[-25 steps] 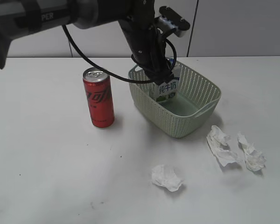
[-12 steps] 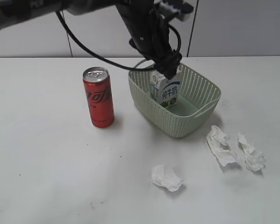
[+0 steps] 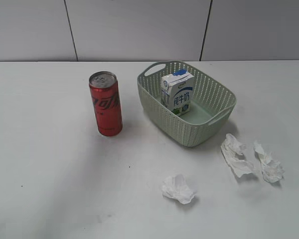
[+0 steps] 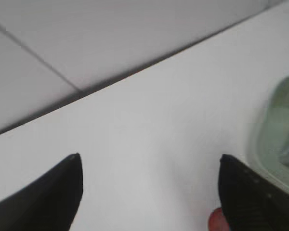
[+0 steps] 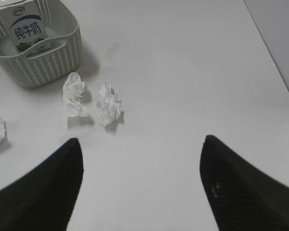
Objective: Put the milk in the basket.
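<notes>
Both grippers' jaws spread, empty.

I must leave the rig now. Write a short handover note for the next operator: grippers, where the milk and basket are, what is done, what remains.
Left gripper: open, empty, fingers wide apart, above the table near the basket's edge.
Right gripper: open, empty, over bare table near the crumpled tissues.
The milk stands upright inside the basket, free of both grippers.
The red can stands on the table left of the basket.
Done: milk is in the basket.
Left: nothing for the task that these views show.
</notes>
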